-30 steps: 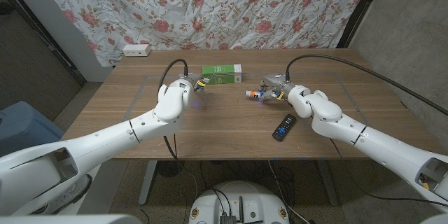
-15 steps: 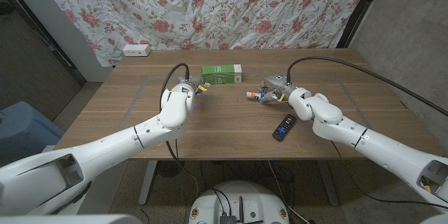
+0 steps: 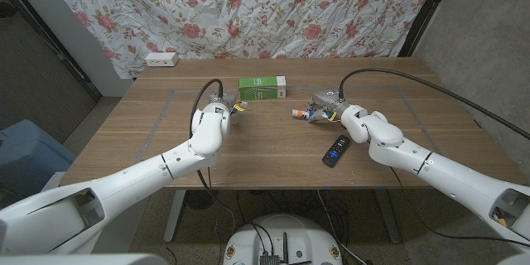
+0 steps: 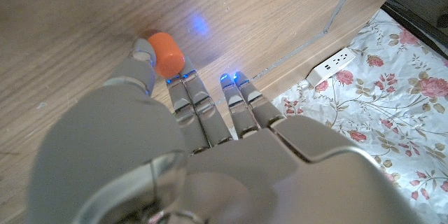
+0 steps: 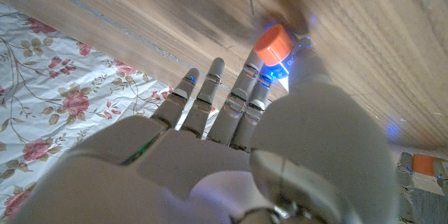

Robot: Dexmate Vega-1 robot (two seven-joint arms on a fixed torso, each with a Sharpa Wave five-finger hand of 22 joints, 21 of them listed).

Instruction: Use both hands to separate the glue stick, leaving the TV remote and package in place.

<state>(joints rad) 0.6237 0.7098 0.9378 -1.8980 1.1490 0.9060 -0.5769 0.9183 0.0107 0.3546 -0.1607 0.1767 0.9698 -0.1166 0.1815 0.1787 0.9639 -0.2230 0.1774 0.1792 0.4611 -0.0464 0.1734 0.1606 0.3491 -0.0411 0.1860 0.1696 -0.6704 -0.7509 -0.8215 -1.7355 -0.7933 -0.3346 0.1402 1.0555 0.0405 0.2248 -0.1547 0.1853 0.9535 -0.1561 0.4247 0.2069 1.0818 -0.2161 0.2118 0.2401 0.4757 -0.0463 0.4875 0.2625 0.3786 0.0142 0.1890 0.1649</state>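
Glue stick parted, one piece in each hand above the wooden table (image 3: pixel 273 145).
The left hand (image 3: pixel 225 104) pinches the orange cap (image 4: pixel 166 53); the right hand (image 3: pixel 321 106) grips the orange-ended glue stick body (image 3: pixel 297 113). A green package (image 3: pixel 262 89) lies far between them, and a black TV remote (image 3: pixel 335 151) lies near right.

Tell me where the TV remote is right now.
In the head view the TV remote lies on the table's right half, toward its front edge, just beside the right arm and nearer the robot than the right hand.
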